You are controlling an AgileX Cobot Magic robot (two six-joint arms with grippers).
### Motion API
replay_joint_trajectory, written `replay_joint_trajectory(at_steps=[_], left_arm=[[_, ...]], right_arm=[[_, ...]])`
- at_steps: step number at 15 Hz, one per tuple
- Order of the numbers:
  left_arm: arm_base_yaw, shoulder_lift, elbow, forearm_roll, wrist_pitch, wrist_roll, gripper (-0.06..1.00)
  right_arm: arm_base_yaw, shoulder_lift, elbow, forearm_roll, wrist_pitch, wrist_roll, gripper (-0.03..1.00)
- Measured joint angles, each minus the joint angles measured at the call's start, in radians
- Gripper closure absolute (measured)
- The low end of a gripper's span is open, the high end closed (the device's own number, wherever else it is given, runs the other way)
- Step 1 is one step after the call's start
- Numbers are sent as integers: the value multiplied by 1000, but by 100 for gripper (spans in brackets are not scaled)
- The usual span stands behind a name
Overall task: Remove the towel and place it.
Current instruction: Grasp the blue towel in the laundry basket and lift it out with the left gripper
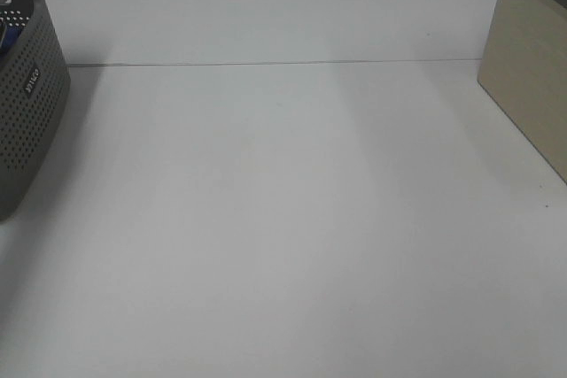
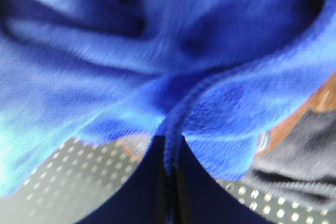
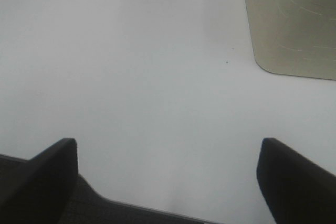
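Note:
The deep blue plush towel [image 2: 157, 61] fills most of the left wrist view, bunched in folds inside the grey perforated basket [image 2: 68, 177]. My left gripper [image 2: 171, 161] is shut on a hemmed fold of the towel, which runs down between its dark fingers. In the high view only a sliver of the blue towel [image 1: 5, 39] shows inside the basket [image 1: 31, 104] at the table's left edge, and neither arm appears there. My right gripper [image 3: 168, 182] hangs open over bare white table with nothing between its fingers [image 3: 52, 169].
A beige box [image 1: 532, 68] stands at the right edge of the table, and its corner [image 3: 294, 19] shows in the right wrist view. Beside the towel in the basket lie a brown item [image 2: 320, 100] and a dark grey cloth [image 2: 299, 156].

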Motion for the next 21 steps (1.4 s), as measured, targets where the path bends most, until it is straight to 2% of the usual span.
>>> replay_joint_trajectory(at_steps=[3,9,17,21], left_arm=[[0,-80,0,3,1,-11,94],[0,-288,-2,3,4,-215,94],[-6,-536,-2,-30,-13,-227,94],[-91,-653,-16,1,-12,-225,94]], right_arm=[[0,0,0,0,0,0,7],[0,0,0,0,0,0,7],[0,0,0,0,0,0,7],[0,0,0,0,0,0,7]])
